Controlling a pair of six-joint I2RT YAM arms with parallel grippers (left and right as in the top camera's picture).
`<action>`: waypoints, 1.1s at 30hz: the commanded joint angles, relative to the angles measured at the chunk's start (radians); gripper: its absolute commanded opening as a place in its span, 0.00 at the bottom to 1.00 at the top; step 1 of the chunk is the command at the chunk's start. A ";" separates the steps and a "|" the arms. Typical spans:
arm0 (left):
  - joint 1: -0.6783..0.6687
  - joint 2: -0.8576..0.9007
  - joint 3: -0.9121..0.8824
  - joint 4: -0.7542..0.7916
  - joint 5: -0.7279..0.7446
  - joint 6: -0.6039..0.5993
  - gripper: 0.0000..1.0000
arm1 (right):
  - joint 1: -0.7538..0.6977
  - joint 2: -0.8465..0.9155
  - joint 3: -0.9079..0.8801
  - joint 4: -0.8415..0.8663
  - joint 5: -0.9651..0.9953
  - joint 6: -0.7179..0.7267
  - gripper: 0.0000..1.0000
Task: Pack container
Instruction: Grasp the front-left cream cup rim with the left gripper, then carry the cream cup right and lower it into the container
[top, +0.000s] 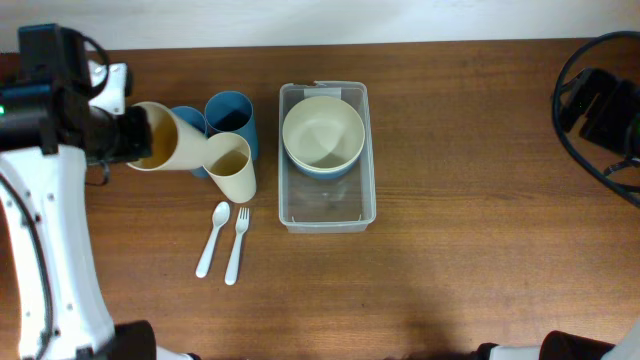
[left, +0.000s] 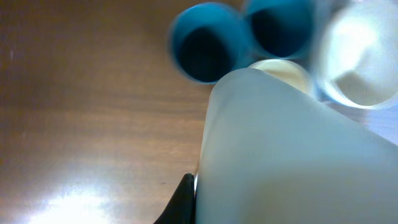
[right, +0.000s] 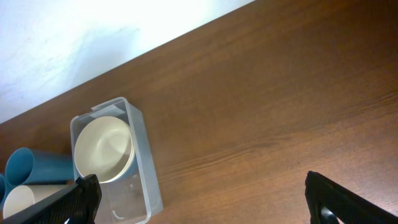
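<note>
Clear plastic, the container (top: 367, 160) sits at the middle of the wooden table (top: 480, 200) in the overhead view, its long side running far to near. A cream bowl (top: 322, 132) nested in a blue bowl (top: 322, 170) fills its far half, and its near half is bare. To its left the left gripper (top: 133, 136) is clamped on the rim of a cream cup (top: 170, 138) tipped onto its side. Two blue cups (top: 232, 115) stand just beside it and a second cream cup (top: 230, 168) is just nearer. A cream spoon (top: 213, 238) and fork (top: 237, 245) lie side by side, nearer again. The right arm (top: 600, 105) sits at the far right edge, well apart from everything. From the left wrist, the gripped cream cup (left: 292, 155) fills the near right, blurred, with one dark finger (left: 183, 199) at its edge and both blue cups (left: 202, 50) beyond. From the right wrist, the right gripper (right: 205, 205) hangs with jaws spread wide and nothing between them; the container (right: 140, 165) lies at the left.
</note>
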 joint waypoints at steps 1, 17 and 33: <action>-0.107 -0.039 0.079 -0.024 -0.001 -0.017 0.01 | -0.008 0.002 0.008 0.003 0.002 -0.007 0.99; -0.540 0.100 0.103 0.047 -0.004 -0.069 0.02 | -0.008 0.002 0.008 0.003 0.002 -0.007 0.99; -0.674 0.483 0.103 0.138 -0.030 -0.073 0.02 | -0.008 0.002 0.008 0.003 0.002 -0.007 0.99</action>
